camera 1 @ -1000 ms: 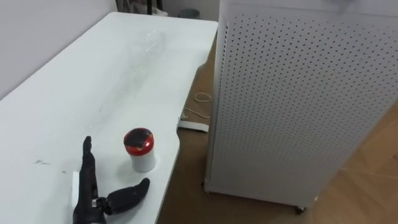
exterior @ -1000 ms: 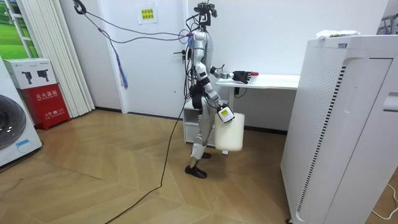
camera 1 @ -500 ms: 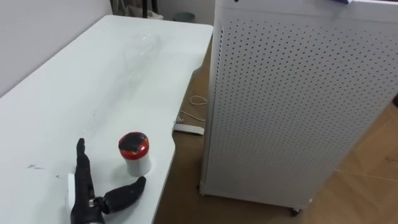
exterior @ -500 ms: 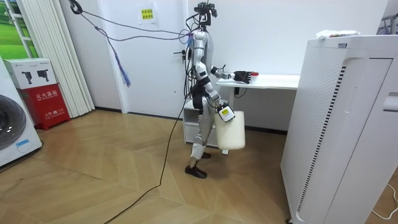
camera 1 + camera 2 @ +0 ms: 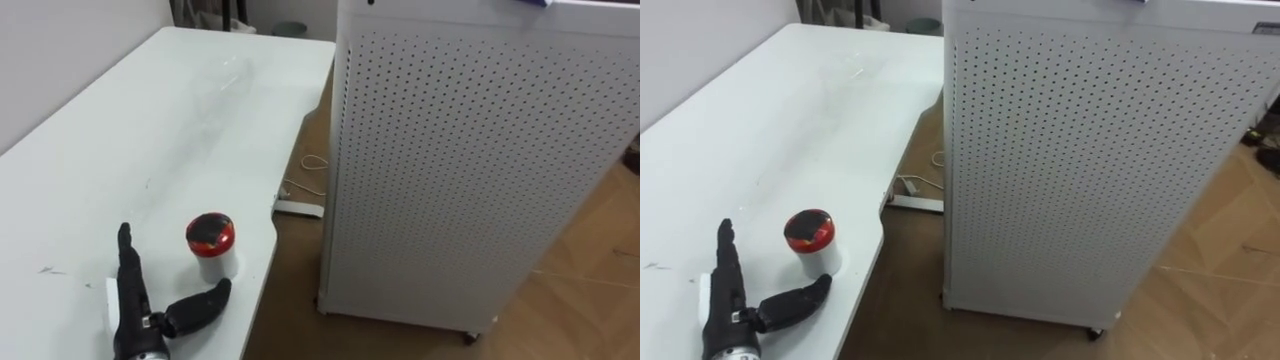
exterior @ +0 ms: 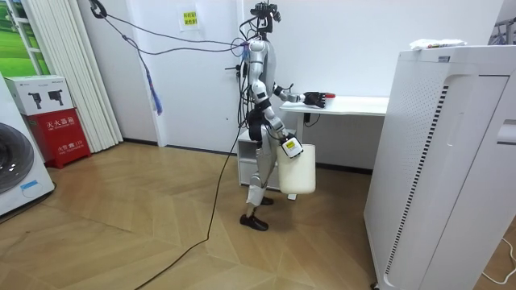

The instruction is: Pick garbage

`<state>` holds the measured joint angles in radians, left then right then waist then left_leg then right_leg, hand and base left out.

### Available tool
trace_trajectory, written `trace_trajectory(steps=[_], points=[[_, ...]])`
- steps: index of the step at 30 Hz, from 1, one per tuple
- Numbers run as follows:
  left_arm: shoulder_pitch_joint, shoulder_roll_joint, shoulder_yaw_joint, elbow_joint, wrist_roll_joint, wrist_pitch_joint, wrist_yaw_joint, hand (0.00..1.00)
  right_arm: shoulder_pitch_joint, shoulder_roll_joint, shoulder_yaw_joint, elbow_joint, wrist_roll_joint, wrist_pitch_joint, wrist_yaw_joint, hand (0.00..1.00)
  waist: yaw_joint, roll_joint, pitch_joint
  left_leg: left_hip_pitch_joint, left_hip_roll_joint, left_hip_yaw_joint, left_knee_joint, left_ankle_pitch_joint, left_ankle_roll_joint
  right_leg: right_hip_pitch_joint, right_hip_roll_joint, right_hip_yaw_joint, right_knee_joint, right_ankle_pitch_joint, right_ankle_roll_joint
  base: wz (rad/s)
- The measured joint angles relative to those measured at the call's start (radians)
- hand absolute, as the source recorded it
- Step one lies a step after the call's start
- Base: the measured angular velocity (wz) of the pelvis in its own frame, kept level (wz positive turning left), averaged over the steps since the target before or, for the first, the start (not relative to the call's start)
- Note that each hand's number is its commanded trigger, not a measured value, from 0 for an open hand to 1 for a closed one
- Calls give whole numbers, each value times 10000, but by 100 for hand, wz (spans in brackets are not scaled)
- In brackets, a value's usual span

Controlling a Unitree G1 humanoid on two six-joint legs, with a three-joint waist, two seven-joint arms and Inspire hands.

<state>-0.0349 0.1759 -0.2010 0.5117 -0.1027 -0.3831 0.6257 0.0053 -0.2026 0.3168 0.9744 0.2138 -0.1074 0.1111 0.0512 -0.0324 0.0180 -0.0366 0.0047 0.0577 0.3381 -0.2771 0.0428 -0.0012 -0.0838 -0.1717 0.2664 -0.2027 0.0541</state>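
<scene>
Red-lidded white cup stands upright on the white counter, close to its front edge. It is just beyond the tip of the thumb and off to the thumb side of the straight fingers. The left hand lies low over the counter with its fingers stretched flat and pointing away from the robot. The thumb is spread wide towards the cup, so the hand is open and grips nothing. A narrow gap separates the thumb tip from the cup's base.

Far ahead of the fingertips, near the counter's back end, lies a clear plastic item, too faint to identify. Past the counter's edge on the thumb side stands a tall white perforated cabinet on the wooden floor. A white foot of the counter's leg juts out on the floor between the two.

In the room view the robot stands at the counter's end, and a white bin hangs at its lowered right hand. How that hand holds it cannot be told.
</scene>
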Motion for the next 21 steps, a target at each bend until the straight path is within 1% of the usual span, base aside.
trace_trajectory(steps=[2, 7, 11, 13, 18, 21], points=[[-10, -1, 5, 9, -51, 1, 65, 0, 4, -2, 133, -1, -11, 2, 4, 100, -29, 13, 0, 7, 1, 5, -23, 7, -4, -8, 1, 0, 2, 3, -6, 0], [-49, -27, 3, 10, -38, 62, 412, 0, 0, 10, 154, -120, -226, 127, 16, 100, -259, 28, -11, 5, 3, 5, -21, 8, -5, -8, -3, -1, 6, 3, -6, 0], [-158, -32, 18, 110, -40, 131, 411, 0, 2, 9, 150, -120, -270, 128, 9, 100, -367, 29, -11, 12, 1, 36, -14, 23, 3, 3, -11, 28, 8, 3, -5, 0], [-215, -32, 33, 122, -42, 266, 410, 0, 3, 33, 150, -119, -283, 128, 18, 100, -448, 31, -9, 51, 2, 79, -16, 30, 6, 47, -13, 41, 1, 3, -5, 0], [-317, -77, 21, 123, -45, 365, 235, 0, 13, 32, 150, -118, -307, 128, 21, 100, -536, 40, -3, 71, 8, 118, -17, 30, 6, 43, -14, 47, 30, 3, -5, -1], [-468, -104, 23, 125, -45, 562, 167, 0, 12, 31, 150, -119, -380, 132, 41, 100, -646, 50, 2, 57, 13, 123, -22, 30, 6, 14, -12, 47, 55, 3, -5, 0]])
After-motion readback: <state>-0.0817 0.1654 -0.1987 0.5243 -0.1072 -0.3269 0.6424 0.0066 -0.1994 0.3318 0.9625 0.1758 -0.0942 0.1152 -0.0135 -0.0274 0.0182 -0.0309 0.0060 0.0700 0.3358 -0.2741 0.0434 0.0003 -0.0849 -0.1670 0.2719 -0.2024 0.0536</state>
